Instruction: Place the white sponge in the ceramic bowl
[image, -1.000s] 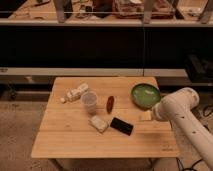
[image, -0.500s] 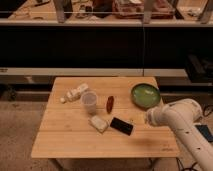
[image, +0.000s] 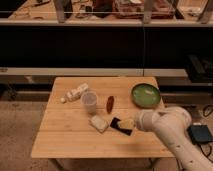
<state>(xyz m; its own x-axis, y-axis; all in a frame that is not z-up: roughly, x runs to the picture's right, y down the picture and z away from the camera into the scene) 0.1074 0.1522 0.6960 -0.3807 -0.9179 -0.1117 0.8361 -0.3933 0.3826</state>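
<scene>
On the wooden table (image: 65, 135), the white sponge (image: 98, 123) lies just beside the black slab (image: 118, 125), well apart from the ceramic bowl (image: 146, 95). The gripper (image: 128, 122) hovers at the slab's bowl-side end, fingers apparently spread, holding nothing.

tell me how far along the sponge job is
Nothing done yet: the white sponge lies on the table, and the ceramic bowl looks empty. In hand: the gripper, fingers open, is by the black slab beside the sponge. Left: grasp the sponge, carry it and drop it into the bowl.
</scene>
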